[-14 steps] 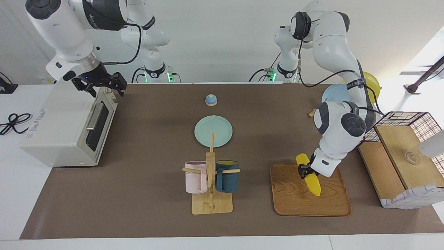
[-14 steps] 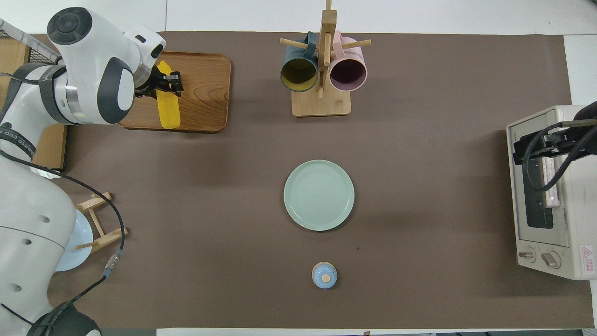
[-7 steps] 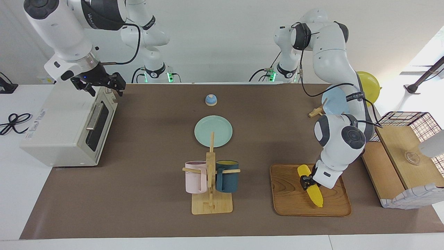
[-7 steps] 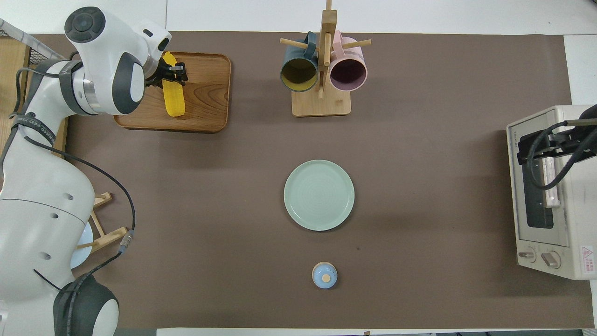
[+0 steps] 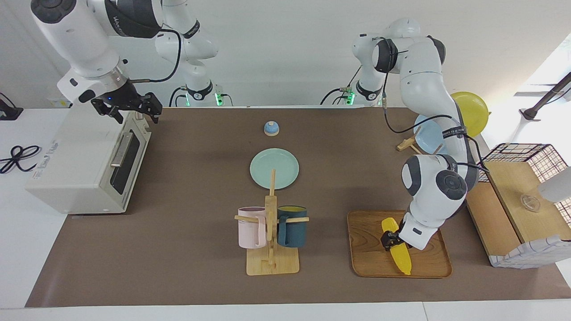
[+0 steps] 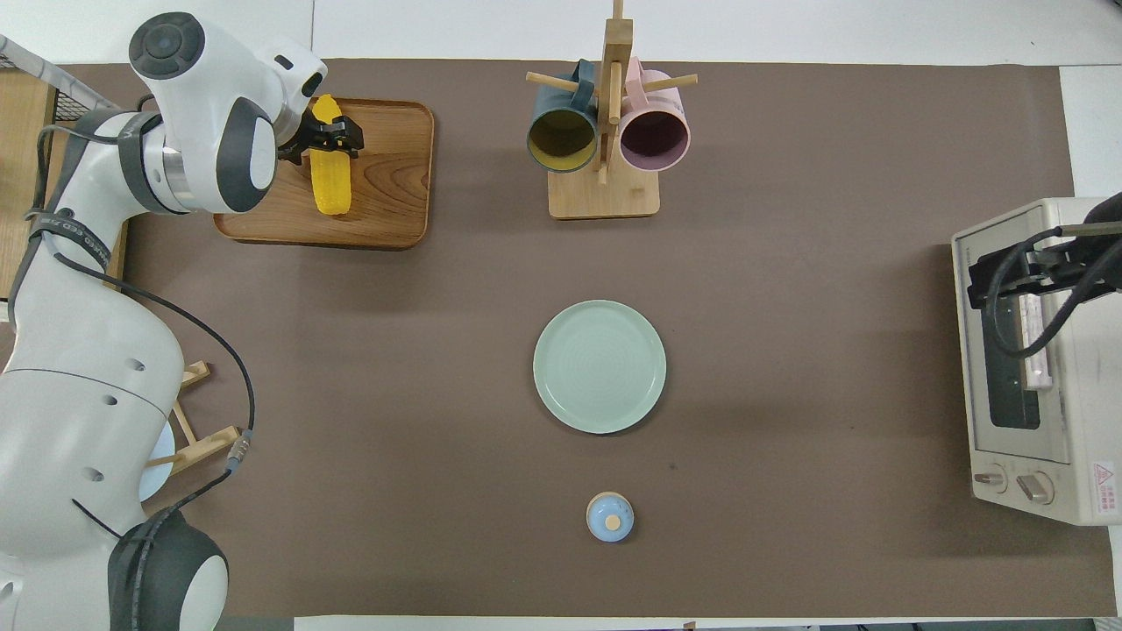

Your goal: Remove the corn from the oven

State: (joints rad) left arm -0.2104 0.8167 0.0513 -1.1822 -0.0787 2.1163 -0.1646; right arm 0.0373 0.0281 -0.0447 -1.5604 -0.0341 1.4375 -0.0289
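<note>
The yellow corn (image 5: pixel 397 250) lies on the wooden tray (image 5: pixel 370 263) at the left arm's end of the table. My left gripper (image 5: pixel 389 237) is opening around the corn's upper part. The overhead view also shows the corn (image 6: pixel 330 175), the left gripper (image 6: pixel 334 140) and the tray (image 6: pixel 394 202). The cream-white oven (image 5: pixel 76 169) stands at the right arm's end, its door shut; it also shows in the overhead view (image 6: pixel 1074 368). My right gripper (image 5: pixel 129 108) hangs open and empty over the oven's top edge.
A wooden mug rack (image 5: pixel 271 249) with a pink and a dark blue mug stands beside the tray. A green plate (image 5: pixel 274 168) and a small blue knobbed thing (image 5: pixel 271 128) lie mid-table. A wire-and-wood basket box (image 5: pixel 522 200) and a rack with a blue plate (image 5: pixel 427 130) are at the left arm's end.
My left gripper has lowered the corn onto the tray and shifted it a little farther from the robots. My right gripper has stayed over the oven.
</note>
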